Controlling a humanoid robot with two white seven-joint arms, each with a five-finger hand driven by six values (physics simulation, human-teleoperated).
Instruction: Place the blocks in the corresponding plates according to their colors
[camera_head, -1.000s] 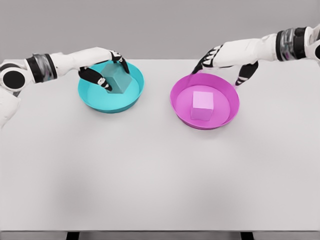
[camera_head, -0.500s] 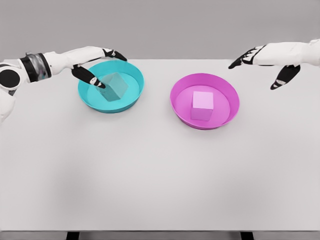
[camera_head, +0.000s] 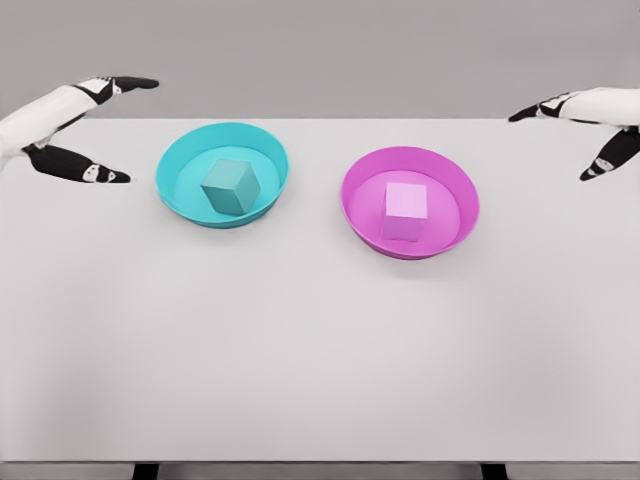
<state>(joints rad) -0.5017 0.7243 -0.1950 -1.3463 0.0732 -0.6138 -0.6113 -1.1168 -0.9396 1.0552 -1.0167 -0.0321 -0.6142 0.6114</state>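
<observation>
We count two plates and two blocks on the white table (camera_head: 320, 350): one teal block (camera_head: 231, 186) sits in the teal plate (camera_head: 180, 190), and one pink block (camera_head: 405, 211) sits in the pink plate (camera_head: 455, 225). Our left hand (camera_head: 75, 125) has let go of the teal block and pulled back to the left edge with fingers spread wide, holding nothing. Our right hand (camera_head: 590, 120) has moved farther right, fingers spread and holding nothing too.

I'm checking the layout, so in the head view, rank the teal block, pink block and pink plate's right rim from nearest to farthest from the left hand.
From the left hand, at the far left:
1. teal block, in the teal plate, left of centre.
2. pink block, in the middle of the pink plate.
3. pink plate's right rim, farthest right.
</observation>
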